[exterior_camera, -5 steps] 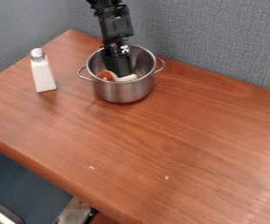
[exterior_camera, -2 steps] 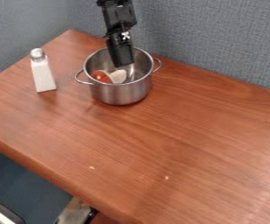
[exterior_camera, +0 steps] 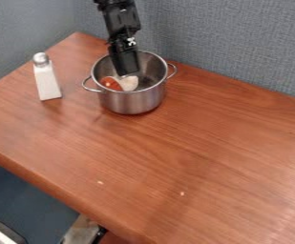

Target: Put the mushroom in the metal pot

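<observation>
The metal pot (exterior_camera: 136, 93) stands shiny and round at the back of the wooden table, with a small handle on each side. The mushroom (exterior_camera: 116, 84) lies inside it, red-brown cap to the left and cream stem to the right. My gripper (exterior_camera: 128, 67) hangs from the dark arm straight over the pot, its fingertips dipping just inside the rim, above the mushroom and slightly to the right of it. The fingers are dark and narrow, and the gap between them does not show. The mushroom appears to rest free on the pot's floor.
A small white bottle with a grey cap (exterior_camera: 45, 77) stands left of the pot near the table's left edge. The brown wooden table (exterior_camera: 162, 162) stretches toward the front and right. A grey fabric wall rises behind.
The gripper has shifted slightly left and a little up over the pot. The mushroom stays lying inside the pot; the pot and bottle have not moved.
</observation>
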`<control>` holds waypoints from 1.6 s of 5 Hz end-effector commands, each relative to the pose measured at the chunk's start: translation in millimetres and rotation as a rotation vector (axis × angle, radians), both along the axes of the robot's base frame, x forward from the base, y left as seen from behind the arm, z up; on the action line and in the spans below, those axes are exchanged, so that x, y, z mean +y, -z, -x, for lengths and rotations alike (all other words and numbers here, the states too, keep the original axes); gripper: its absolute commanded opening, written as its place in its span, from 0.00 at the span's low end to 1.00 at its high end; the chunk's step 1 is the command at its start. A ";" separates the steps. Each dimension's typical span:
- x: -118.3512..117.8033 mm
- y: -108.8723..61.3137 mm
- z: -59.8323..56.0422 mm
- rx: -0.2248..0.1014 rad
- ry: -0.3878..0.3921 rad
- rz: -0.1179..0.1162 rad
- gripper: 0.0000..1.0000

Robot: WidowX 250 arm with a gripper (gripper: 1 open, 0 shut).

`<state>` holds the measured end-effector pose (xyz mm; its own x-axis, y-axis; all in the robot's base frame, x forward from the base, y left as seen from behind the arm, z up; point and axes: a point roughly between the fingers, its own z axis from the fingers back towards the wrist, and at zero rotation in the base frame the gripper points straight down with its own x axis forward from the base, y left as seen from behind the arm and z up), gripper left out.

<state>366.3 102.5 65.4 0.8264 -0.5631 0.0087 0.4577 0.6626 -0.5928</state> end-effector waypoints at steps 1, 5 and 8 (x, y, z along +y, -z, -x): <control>1.8 -20.4 -5.1 -0.054 0.133 -0.025 0.00; 14.1 13.5 -12.0 -0.103 0.041 -0.071 0.00; 1.5 52.8 -15.2 -0.082 0.041 -0.071 0.00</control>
<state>385.4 112.8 26.8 0.8053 -0.5902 0.0560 0.5405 0.6921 -0.4784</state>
